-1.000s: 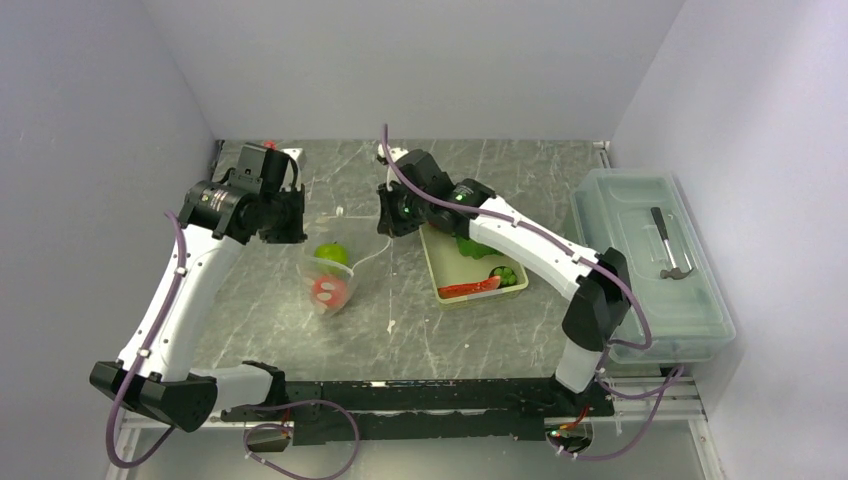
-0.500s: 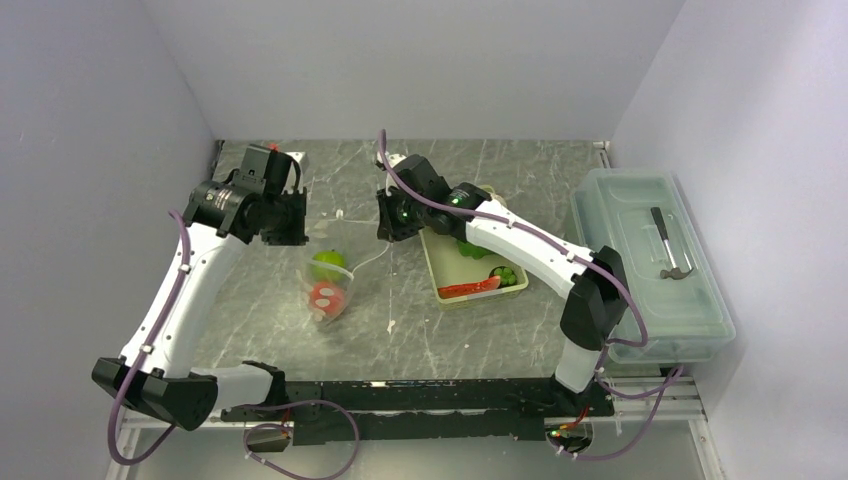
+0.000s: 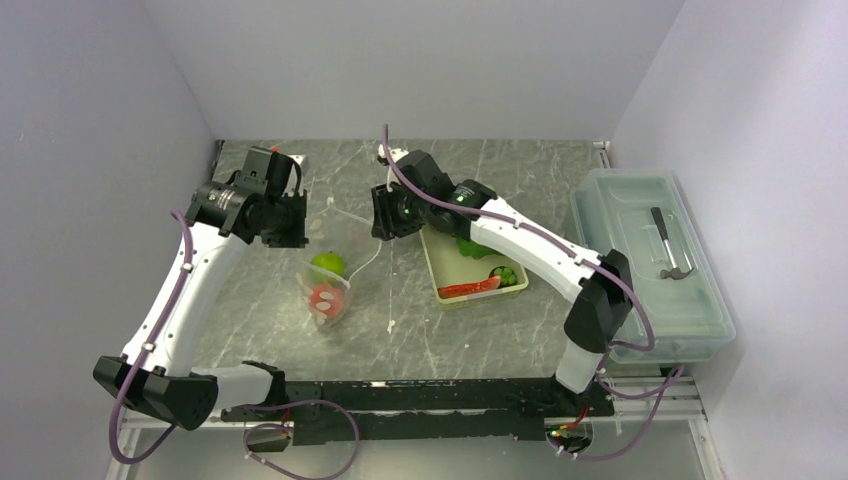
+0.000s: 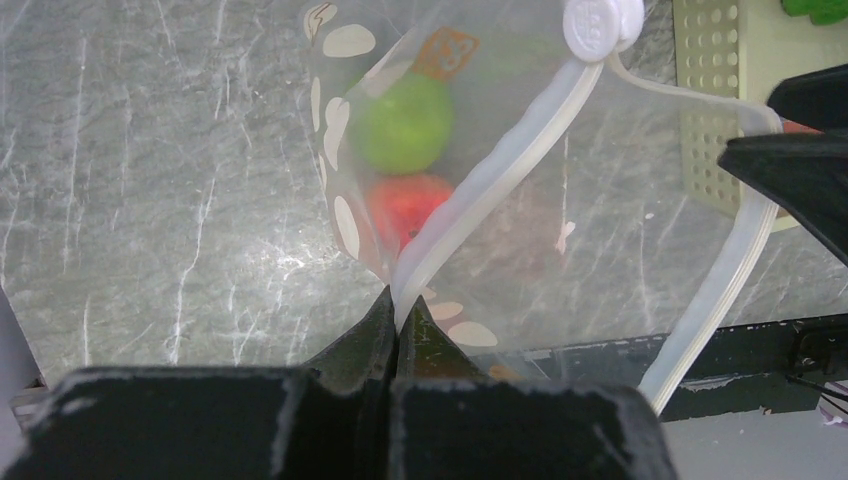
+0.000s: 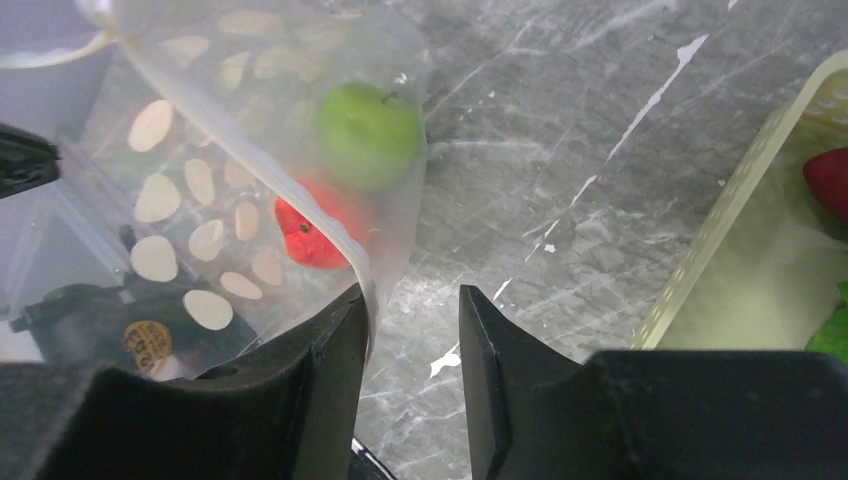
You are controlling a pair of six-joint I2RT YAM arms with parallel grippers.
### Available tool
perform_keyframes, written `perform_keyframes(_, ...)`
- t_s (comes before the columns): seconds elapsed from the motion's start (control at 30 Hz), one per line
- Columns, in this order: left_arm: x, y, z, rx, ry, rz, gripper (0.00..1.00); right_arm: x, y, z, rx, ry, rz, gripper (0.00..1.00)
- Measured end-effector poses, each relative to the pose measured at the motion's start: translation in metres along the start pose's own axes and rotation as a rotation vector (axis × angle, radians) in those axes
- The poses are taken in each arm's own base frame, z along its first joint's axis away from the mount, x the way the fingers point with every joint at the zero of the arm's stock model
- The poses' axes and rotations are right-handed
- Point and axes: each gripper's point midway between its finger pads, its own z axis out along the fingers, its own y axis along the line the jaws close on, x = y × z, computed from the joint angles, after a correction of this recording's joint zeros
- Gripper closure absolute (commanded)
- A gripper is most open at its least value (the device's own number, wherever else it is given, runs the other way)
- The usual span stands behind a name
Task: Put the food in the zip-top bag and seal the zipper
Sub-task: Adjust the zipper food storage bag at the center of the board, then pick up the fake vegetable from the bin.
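The zip-top bag [image 3: 330, 292] hangs over the table between the arms, clear with white dots. Inside it lie the green round fruit [image 4: 405, 122] and the orange-red ball [image 4: 420, 205]. My left gripper [image 4: 400, 303] is shut on the zipper [image 4: 500, 165], pinching the whitish strip at its end. My right gripper [image 5: 412, 300] is open; the strip only rests against its left finger [image 5: 335, 340]. The rest of the food sits in the yellow-green basket [image 3: 436, 268]: lettuce [image 3: 472, 247], a red strip [image 3: 468, 289] and green grapes [image 3: 506, 275].
A clear lidded plastic box [image 3: 650, 260] with a small hammer [image 3: 668, 245] on its lid stands at the right edge. The basket lies just right of the right gripper [image 3: 385, 215]. The zipper's white slider [image 4: 600, 25] sits at the strip's far end.
My right gripper has gone from shut to open, freeing its side of the bag mouth. The bag with the two fruits has sagged lower and slightly left. The left grip is unchanged.
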Motion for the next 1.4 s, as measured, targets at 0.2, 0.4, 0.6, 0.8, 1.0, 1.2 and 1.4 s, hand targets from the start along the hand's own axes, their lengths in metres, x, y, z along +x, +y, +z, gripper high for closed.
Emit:
perform_keyframes(0.2, 0.0, 0.001, 0.0, -0.005, -0.001, 0.001, 1.0, -0.019, 0.015, -0.029, -0.033, -0.07, -0.013, 0.44)
perform_keyframes(0.4, 0.0, 0.002, 0.0, -0.007, -0.001, 0.004, 1.0, -0.045, 0.026, -0.074, -0.044, -0.189, -0.036, 0.3)
perform_keyframes(0.6, 0.0, 0.002, 0.0, -0.007, 0.0, 0.007, 1.0, -0.064, 0.015, -0.122, 0.029, -0.324, -0.067, 0.21)
perform_keyframes(0.8, 0.0, 0.002, 0.0, -0.007, 0.0, 0.007, 1.0, -0.053, -0.018, -0.139, 0.167, -0.366, -0.082, 0.11)
perform_keyframes(1.0, 0.0, 0.002, 0.0, -0.007, 0.0, 0.007, 1.0, -0.025, -0.063, -0.142, 0.322, -0.355, -0.08, 0.02)
perform_keyframes(1.2, 0.0, 0.002, 0.0, -0.007, 0.0, 0.007, 1.0, 0.001, -0.103, -0.149, 0.465, -0.378, -0.078, 0.0)
perform_keyframes(1.4, 0.0, 0.002, 0.0, -0.007, 0.0, 0.008, 1.0, 0.023, -0.135, -0.145, 0.562, -0.398, -0.068, 0.0)
